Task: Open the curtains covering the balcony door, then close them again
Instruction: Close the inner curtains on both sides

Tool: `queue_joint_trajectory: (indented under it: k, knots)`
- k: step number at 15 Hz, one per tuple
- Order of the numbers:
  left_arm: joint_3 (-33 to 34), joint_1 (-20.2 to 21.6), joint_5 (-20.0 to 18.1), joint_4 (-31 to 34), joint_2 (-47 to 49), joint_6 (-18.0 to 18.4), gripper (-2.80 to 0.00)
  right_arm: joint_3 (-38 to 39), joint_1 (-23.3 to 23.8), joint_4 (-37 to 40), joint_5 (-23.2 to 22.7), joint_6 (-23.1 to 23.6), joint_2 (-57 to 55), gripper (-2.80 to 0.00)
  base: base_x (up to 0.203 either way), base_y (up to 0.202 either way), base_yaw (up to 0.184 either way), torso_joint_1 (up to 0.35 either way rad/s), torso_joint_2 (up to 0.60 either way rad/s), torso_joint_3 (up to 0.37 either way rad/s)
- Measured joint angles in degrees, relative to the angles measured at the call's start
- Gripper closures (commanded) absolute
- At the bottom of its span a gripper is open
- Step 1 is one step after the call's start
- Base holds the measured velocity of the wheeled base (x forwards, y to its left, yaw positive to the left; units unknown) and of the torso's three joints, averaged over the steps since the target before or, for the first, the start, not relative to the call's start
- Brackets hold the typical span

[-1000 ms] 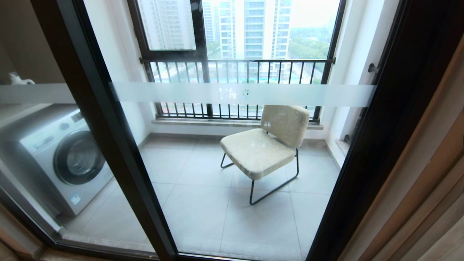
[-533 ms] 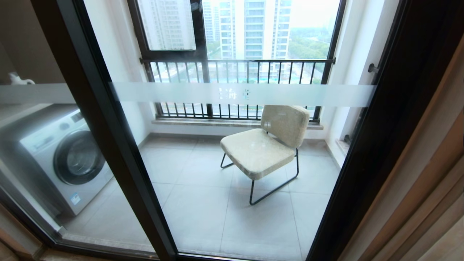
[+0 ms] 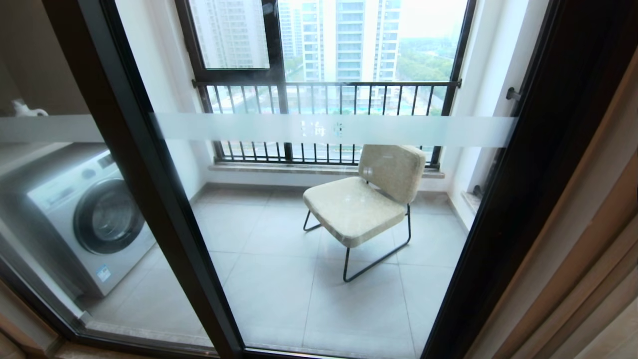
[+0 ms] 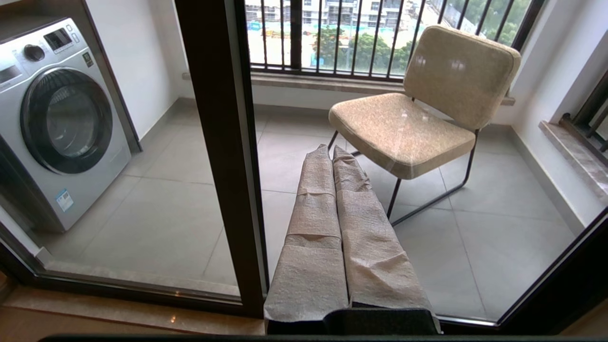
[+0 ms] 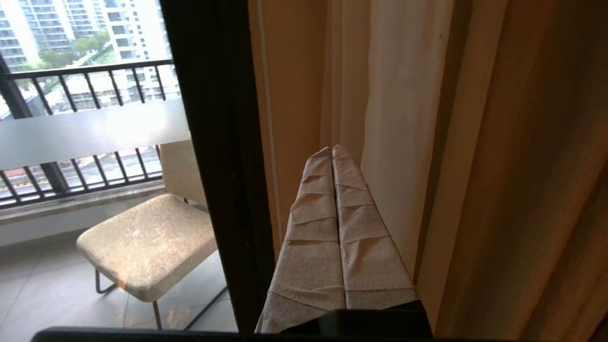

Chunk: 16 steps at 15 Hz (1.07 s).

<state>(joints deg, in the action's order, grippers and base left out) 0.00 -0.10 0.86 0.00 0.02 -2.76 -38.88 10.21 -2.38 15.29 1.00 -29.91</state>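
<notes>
The balcony door [image 3: 329, 129] fills the head view: glass panels in black frames, crossed by a frosted white stripe, with no fabric over them. The curtains hang bunched to the right of the door frame [image 5: 213, 142], a white sheer [image 5: 403, 118] and a beige drape [image 5: 522, 166] beside it. My right gripper [image 5: 331, 149] is shut and empty, its tips close in front of the sheer's edge; whether they touch it I cannot tell. My left gripper [image 4: 331, 148] is shut and empty, pointing at the glass beside the middle frame post [image 4: 223, 142]. Neither arm shows in the head view.
Behind the glass stand a beige chair [image 3: 364, 199] on black legs, a washing machine [image 3: 89, 219] at the left, and a barred window [image 3: 324, 99]. A strip of beige wall [image 5: 285, 95] separates the door frame from the sheer.
</notes>
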Motion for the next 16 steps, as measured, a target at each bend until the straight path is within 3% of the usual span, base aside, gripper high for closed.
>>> queue_joint_trajectory:
  k: [4,10,16]
  knots:
    - [0.00,-0.01,0.00,0.00,0.00,0.00,0.00,-2.38,6.41,-0.20,-5.95,-0.69,-3.96,-2.80,0.000,0.000,0.000,0.000,0.00,0.000]
    - [0.00,0.00,0.00,0.00,0.00,0.01,0.00,-3.06,11.40,-6.12,-5.67,-0.21,-6.36,-2.80,0.000,0.000,0.000,0.000,0.00,0.000]
    - [0.00,0.00,0.00,0.00,0.00,0.00,0.00,-7.06,17.49,-7.03,-5.98,-1.67,-11.08,-2.80,0.000,0.000,0.000,0.000,0.00,0.000]
